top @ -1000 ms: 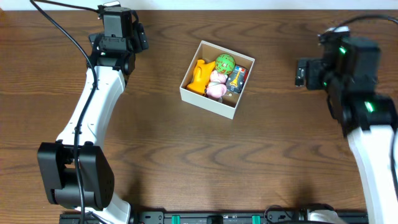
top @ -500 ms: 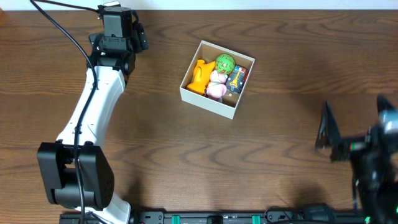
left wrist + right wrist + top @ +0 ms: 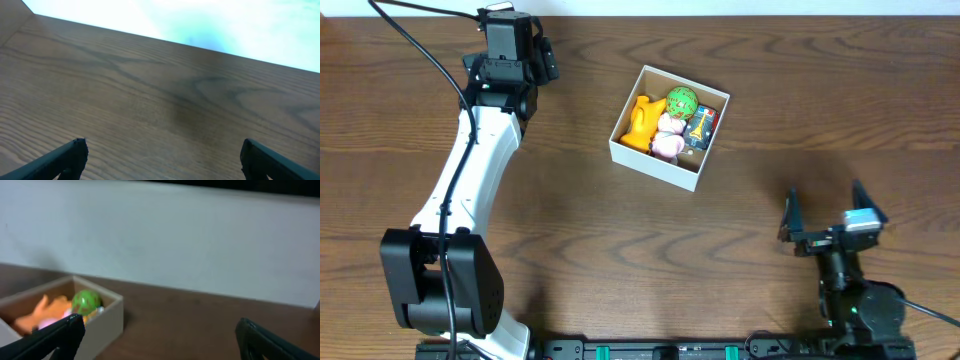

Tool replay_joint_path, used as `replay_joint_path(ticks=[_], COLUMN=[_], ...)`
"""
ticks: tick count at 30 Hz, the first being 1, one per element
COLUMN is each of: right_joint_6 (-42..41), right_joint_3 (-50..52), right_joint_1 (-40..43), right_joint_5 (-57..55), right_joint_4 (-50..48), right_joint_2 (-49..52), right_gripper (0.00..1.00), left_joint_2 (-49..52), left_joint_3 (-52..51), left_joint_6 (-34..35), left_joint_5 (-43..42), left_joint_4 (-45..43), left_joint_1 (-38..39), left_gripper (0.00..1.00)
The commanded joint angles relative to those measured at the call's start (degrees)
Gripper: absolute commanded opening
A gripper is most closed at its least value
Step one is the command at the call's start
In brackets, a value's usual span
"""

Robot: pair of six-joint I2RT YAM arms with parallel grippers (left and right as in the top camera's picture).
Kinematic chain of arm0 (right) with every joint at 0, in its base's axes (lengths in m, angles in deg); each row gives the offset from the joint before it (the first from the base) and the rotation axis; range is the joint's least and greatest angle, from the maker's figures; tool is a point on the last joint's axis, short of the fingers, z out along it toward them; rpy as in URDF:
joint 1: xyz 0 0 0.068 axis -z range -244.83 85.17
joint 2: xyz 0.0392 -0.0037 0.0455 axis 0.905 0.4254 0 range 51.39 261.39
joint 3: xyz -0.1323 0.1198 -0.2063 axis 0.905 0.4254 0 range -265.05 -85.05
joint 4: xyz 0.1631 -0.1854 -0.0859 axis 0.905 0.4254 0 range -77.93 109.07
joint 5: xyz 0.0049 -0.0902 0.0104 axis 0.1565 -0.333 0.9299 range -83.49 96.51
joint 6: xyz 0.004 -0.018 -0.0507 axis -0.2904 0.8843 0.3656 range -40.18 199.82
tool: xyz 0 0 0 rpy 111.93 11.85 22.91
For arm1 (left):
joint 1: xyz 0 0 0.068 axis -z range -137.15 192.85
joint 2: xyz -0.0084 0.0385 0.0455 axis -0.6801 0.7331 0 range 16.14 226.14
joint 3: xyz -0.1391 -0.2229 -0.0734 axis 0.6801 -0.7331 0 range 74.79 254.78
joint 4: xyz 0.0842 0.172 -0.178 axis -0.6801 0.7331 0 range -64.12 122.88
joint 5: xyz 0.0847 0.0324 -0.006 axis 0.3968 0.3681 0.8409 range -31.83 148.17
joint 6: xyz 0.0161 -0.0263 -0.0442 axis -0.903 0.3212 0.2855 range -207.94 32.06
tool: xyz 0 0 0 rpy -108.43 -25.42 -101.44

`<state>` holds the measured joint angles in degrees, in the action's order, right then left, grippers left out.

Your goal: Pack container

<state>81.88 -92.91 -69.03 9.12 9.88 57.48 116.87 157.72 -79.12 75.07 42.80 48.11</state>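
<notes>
I see the container [image 3: 656,166] on the table [image 3: 580,250], just right of center, with an orange toy [image 3: 640,122], a green ball [image 3: 682,101] and a pink toy [image 3: 668,142] inside. My left gripper [image 3: 164,150] is at the back-left and my right gripper [image 3: 825,212] near the front-right. Each has its 2 fingers spread wide and holds nothing.

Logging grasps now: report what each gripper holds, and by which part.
Nothing is held. The left gripper and right gripper are both open and empty.
</notes>
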Motion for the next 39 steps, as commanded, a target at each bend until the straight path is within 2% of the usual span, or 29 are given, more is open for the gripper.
replay_joint_path(ticks=[1,7,19,39], right_joint_6=[-0.8,-0.8,-0.7,-0.7], right_joint_3=[2.7,7.4,7.5,7.5], right_joint_1=[0.8,0.9,0.8,0.8], right_joint_5=[2.0,0.3,-2.4,-2.4], right_joint_4=[-1.1,-1.3,6.5,6.5], right_joint_2=[-2.3,-5.8,-5.8,-5.8], right_gripper=[0.99,0.99,0.99,0.99], left_joint_2=[-1.1,-1.1,-1.1,-1.1], left_joint_3=[-0.2,-0.2,-0.2,-0.2], left_joint_6=[0.3,0.3,0.3,0.3], left_joint_5=[0.7,0.7,0.7,0.7], left_joint_4=[0.2,0.2,0.2,0.2], left_joint_1=[-0.2,-0.2,-0.2,-0.2], left_gripper=[0.98,0.98,0.98,0.98])
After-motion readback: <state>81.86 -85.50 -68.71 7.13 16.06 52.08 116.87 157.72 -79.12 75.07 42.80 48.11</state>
